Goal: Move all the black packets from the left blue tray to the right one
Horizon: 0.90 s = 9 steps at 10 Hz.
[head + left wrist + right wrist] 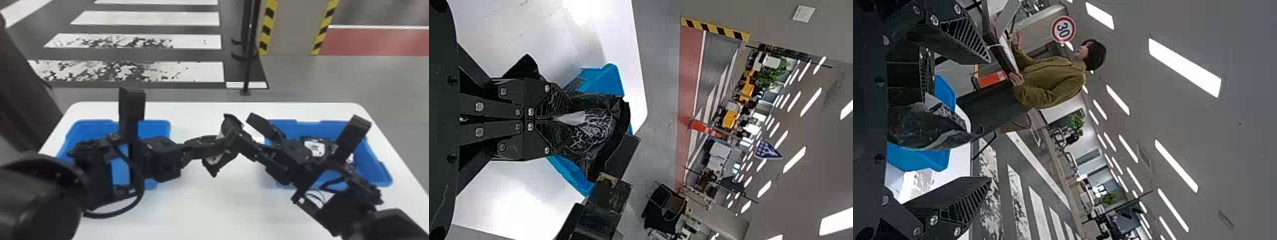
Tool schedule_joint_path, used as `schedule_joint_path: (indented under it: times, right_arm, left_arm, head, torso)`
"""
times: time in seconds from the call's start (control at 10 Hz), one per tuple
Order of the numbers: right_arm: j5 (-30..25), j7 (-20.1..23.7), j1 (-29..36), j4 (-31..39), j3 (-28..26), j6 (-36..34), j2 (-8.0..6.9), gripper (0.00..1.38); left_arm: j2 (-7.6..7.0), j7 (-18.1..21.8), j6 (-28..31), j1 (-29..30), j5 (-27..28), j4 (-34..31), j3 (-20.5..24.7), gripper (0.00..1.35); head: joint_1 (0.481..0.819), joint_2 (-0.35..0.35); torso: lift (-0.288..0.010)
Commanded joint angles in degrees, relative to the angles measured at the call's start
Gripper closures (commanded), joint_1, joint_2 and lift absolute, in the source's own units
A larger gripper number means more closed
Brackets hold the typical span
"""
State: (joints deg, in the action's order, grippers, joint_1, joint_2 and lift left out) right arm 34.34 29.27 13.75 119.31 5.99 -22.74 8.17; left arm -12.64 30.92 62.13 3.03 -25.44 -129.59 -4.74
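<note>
Between the two trays, up over the table, it's a pass from one side to the other: the left gripper [571, 119] has its fingers pinched on a crinkly black packet [596, 131], and here's the right gripper [989, 120], fingers spread wide, the packet lying in the space between them. Handover, by the look of it, and the release hasn't come! What's wanted next is the right closing squarely on that film before the left lets go, then a short carry and a drop; a loose corner could slip. Under the right arm sits the right blue tray [380, 170], a black packet with a white label [315, 147] inside it; over by the left arm, the left blue tray [156, 127], its contents too covered to call. Both rest on a smooth white table [217, 207], rounded at its far corners. Beyond, grey floor, a worn zebra crossing [143, 68], a slim black pole [249, 63], a pillar edged in yellow-and-black tape [290, 28] and, way out back, an orange traffic cone [704, 128].
</note>
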Motion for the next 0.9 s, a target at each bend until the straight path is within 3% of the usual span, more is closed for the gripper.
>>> schedule_joint_path:
  times: [0.0,0.1,0.3,0.4,0.7,0.8]
  right_arm:
    - [0.5,0.0,-0.4,-0.6,1.2,-0.5,0.00,0.20]
    - [0.7,0.0,-0.4,-1.1,1.2,-1.0,0.00,0.27]
    - [0.1,0.0,-1.0,-1.4,1.2,-1.7,0.00,1.10]
    - [-0.4,0.0,-1.1,-1.5,1.2,-1.0,0.00,1.29]
    - [-0.2,0.4,-1.5,-2.4,1.4,-0.2,0.00,1.28]
    - [0.3,0.6,-1.5,-2.5,1.4,-0.2,0.00,1.28]
  left_arm:
    - [-0.02,-0.1,-0.5,-0.4,-0.6,0.0,-0.6,1.15]
    - [-0.02,-0.1,-0.8,-0.5,-1.1,0.0,-0.9,1.15]
    - [-0.02,-0.1,-1.0,-0.5,-1.4,0.0,-1.0,1.15]
    - [-0.02,-0.1,-1.0,-0.5,-1.6,0.0,-1.1,1.15]
    - [0.07,-0.3,-1.7,-0.5,-2.7,0.0,-1.2,1.14]
    - [0.07,-0.8,-2.4,-0.4,-3.4,0.1,-0.9,0.97]
  head:
    - [0.695,-0.008]
    - [0.695,-0.003]
    - [0.695,-0.003]
    - [0.695,-0.005]
    - [0.695,-0.013]
    - [0.695,-0.014]
  torso:
    - [-0.140]
    - [-0.140]
    - [-0.140]
    - [-0.140]
    - [-0.140]
    - [-0.140]
